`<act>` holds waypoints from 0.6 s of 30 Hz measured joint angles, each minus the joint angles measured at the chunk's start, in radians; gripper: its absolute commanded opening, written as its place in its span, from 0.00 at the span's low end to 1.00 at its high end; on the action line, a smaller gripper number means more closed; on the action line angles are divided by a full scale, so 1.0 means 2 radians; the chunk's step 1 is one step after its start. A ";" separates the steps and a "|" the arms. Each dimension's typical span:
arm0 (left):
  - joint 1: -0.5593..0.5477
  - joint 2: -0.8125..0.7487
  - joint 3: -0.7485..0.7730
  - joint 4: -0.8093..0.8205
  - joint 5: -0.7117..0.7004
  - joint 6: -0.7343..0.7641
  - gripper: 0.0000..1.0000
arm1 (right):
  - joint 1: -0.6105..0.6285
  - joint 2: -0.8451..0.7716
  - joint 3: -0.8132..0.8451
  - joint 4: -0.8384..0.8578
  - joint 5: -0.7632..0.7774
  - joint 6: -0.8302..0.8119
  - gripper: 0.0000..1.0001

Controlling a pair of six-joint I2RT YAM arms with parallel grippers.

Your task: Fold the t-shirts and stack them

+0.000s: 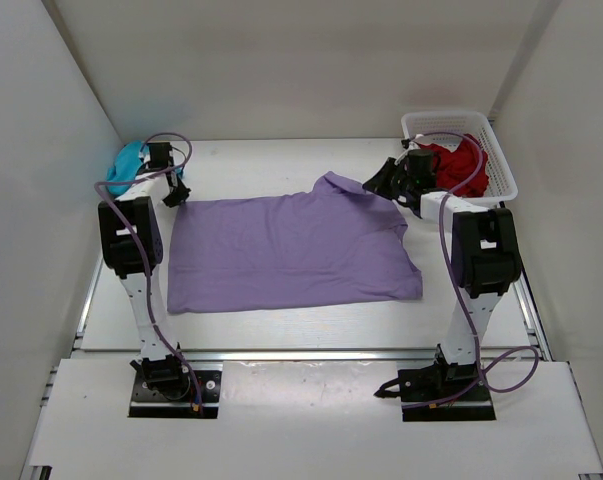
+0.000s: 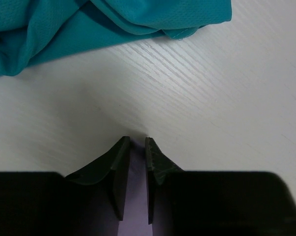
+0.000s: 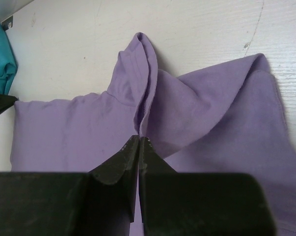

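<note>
1. At the middle of the table [image 1: 281, 325], the lavender t-shirt [image 1: 291, 250] lies spread nearly flat. A sleeve is at the far edge, and the cloth is rucked up there.
2. It looks soft, light and limp. I judge it will sag and drag rather than hold a shape, so corners, hems and shoulder seams are the places to grip, with both arms working together.
3. The right gripper [image 3: 139, 138] has its jaws closed on a raised ridge of lavender cloth at the sleeve.
4. The left gripper [image 2: 137, 140] sits at the shirt's far left corner. Its jaws are narrow and lavender shows in the gap, but I cannot tell whether the cloth is pinched.
5. The teal t-shirt [image 1: 126, 163] is bunched just beyond the left gripper, near enough that I'd watch for a snag.
6. The red t-shirt [image 1: 459, 160] sits in the white mesh basket [image 1: 501, 180] at the far right, close behind the right arm, so a wide swing there could knock the basket.
</note>
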 measured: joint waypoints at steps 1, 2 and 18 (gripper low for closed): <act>0.000 0.000 0.000 0.000 -0.001 0.002 0.26 | 0.000 0.000 -0.001 -0.001 -0.001 0.000 0.00; 0.000 0.000 0.000 -0.001 -0.001 0.002 0.24 | -0.001 0.000 -0.001 -0.001 -0.001 0.001 0.00; -0.004 -0.016 -0.027 0.015 -0.006 -0.001 0.00 | -0.010 -0.034 -0.009 -0.004 -0.005 0.003 0.00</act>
